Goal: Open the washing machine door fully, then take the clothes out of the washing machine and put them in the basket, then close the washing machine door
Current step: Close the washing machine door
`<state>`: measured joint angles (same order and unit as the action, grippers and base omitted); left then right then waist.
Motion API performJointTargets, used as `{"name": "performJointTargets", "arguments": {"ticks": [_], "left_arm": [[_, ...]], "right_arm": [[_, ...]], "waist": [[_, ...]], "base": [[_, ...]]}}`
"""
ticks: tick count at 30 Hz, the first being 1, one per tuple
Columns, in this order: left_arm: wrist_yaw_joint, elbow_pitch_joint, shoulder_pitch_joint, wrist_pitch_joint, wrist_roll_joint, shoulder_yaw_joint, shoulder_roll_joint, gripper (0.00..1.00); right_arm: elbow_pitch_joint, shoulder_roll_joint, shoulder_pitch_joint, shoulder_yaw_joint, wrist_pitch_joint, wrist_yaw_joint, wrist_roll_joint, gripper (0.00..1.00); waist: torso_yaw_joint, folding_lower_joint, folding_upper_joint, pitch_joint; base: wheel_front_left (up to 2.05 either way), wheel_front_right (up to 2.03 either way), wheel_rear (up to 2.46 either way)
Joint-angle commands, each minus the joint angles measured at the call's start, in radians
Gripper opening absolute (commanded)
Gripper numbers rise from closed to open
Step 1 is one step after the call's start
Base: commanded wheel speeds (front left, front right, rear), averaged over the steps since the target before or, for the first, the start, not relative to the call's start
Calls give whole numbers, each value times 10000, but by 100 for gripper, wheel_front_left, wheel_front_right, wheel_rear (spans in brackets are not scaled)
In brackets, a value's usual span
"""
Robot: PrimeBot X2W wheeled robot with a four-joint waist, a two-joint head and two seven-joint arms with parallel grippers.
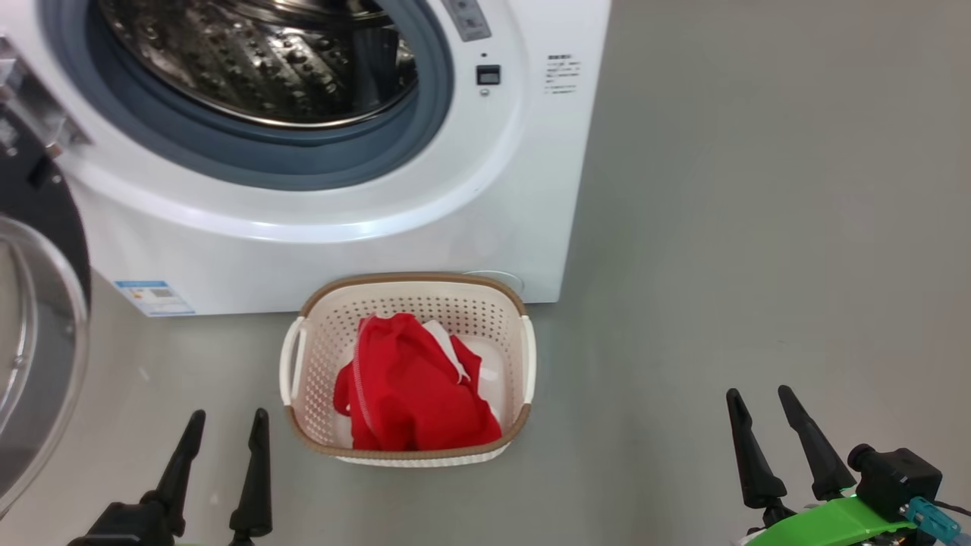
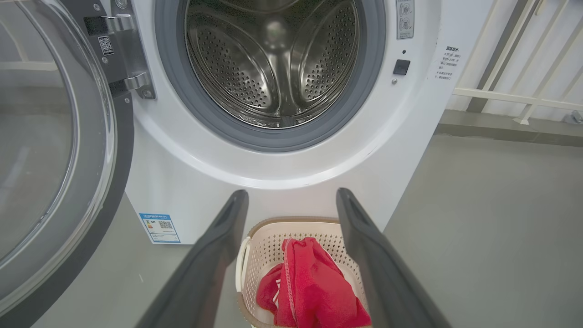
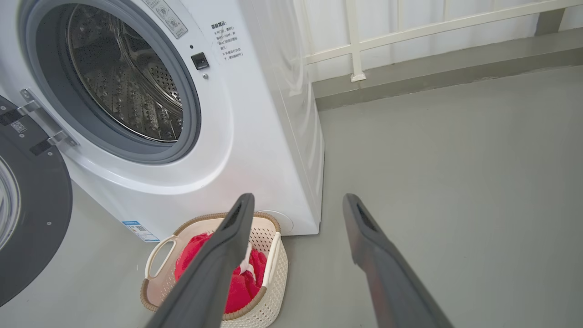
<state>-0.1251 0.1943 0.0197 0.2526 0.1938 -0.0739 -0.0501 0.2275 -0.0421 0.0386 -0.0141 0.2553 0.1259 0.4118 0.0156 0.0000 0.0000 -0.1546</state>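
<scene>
Clothes (image 1: 410,387) of bright red fabric with thin white trim lie heaped inside the basket (image 1: 413,280). This cream perforated basket, with a brown woven-look rim and two white side handles, stands on the grey floor (image 1: 758,227) right against the lower front of the washing machine (image 1: 341,250); whether the two touch I cannot tell. The washing machine door (image 2: 45,150) is swung wide open to the robot's left on its metal hinge (image 2: 123,54), showing its glossy black ring and bulging clear glass. The round opening shows the grey-blue rubber seal (image 1: 303,163) and the perforated steel drum (image 2: 273,64). A small blue label (image 1: 155,297) sits at the machine's lower left corner. The left gripper (image 1: 230,413) hangs low at the lower left, near the basket's left side but apart from it, its two dark fingers spread with nothing between them. The right gripper (image 1: 758,390) hangs at the lower right, well apart from the basket, its fingers likewise spread and holding nothing. A white railing (image 3: 410,27) runs along the wall beyond the machine.
</scene>
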Motion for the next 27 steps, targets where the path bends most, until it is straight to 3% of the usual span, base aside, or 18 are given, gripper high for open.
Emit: {"name": "performJointTargets", "arguments": {"ticks": [1, 14, 27], "left_arm": [[-56, -175, 206, 91, 63, -384, -96, 100], [-38, 161, -16, 91, 575, -266, -5, 100], [464, 345, -473, 92, 1102, 298, -2, 100]], "right_arm": [[-194, -81, -297, -278, 65, 48, -132, 100], [107, -450, -592, -858, 65, 48, -204, 100], [338, -705, -447, -1372, 65, 48, -26, 100]], "waist": [[202, 0, 0, 24], [2001, 0, 0, 296], [3727, 0, 0, 769]], "base": [[0, 0, 0], [0, 0, 0], [0, 0, 0]]}}
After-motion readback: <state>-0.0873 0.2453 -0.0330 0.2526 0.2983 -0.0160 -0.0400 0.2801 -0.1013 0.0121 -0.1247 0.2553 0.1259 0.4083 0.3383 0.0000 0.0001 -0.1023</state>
